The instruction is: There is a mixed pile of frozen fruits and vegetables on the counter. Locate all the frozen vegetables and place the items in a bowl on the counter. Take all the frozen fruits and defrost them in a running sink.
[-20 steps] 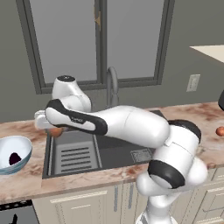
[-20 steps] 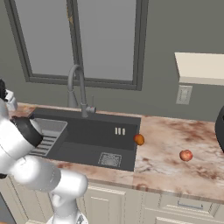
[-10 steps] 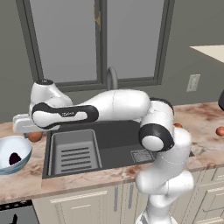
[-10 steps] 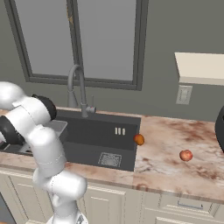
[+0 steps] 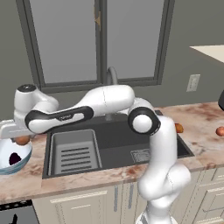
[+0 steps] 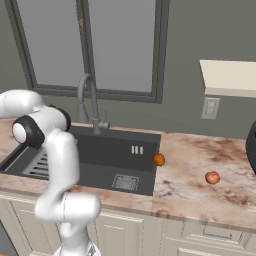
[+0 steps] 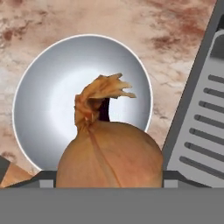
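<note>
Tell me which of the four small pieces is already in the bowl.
The dark purple lump, lying inside the pale glossy bowl; the brown onion is gripped above it, both orange-red balls sit right of the sink.

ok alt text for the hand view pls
A brown onion with a dry papery top fills the foreground, held in the gripper directly above a shallow pale bowl. The bowl sits on pinkish marbled counter, with the sink's ribbed grey tray at the right.

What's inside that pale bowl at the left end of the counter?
A small dark purple lump lies in the bowl. Above the bowl the gripper holds a brown onion, which in the hand view covers the bowl's middle.
</note>
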Available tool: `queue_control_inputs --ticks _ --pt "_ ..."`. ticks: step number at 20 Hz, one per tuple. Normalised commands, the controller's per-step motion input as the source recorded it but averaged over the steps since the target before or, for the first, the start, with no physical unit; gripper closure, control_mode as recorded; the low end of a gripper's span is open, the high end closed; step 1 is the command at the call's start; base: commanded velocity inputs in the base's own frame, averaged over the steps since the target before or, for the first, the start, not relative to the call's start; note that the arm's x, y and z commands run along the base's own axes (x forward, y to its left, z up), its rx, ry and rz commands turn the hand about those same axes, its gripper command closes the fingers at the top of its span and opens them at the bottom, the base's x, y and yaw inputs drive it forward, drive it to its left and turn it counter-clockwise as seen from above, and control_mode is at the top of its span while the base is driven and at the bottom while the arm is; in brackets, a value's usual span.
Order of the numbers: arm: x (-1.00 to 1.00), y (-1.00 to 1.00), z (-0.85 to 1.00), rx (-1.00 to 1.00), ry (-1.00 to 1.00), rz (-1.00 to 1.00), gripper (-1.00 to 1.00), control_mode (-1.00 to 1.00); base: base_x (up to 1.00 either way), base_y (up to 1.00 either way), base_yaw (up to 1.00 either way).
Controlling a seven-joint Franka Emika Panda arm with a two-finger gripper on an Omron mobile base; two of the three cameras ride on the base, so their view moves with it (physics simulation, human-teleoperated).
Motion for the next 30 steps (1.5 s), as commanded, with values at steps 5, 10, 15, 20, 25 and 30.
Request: queue_control_inputs --ticks 5,10,15,20,25,30 --pt "0.05 0.09 -0.21 -0.05 0.02 -0.04 1.00 -1.00 0.00 0.00 0.00" --pt "0.00 0.06 -0.55 0.02 0.04 -0.02 -1.00 -1.00 0.00 0.00 0.00" --pt "0.09 -0.08 -0.23 0.01 0.00 0.00 -1.00 -1.00 0.00 0.00 0.00" --pt "0.09 -0.11 0.03 0.00 0.00 0.00 -1.00 -1.00 0.00 0.00 0.00" --pt "0.03 -0.01 0.00 0.00 0.00 0.00 -1.00 -1.00 0.00 0.00 0.00" --pt "-0.02 -0.24 0.42 -0.01 0.01 0.00 -1.00 -1.00 0.00 0.00 0.00"
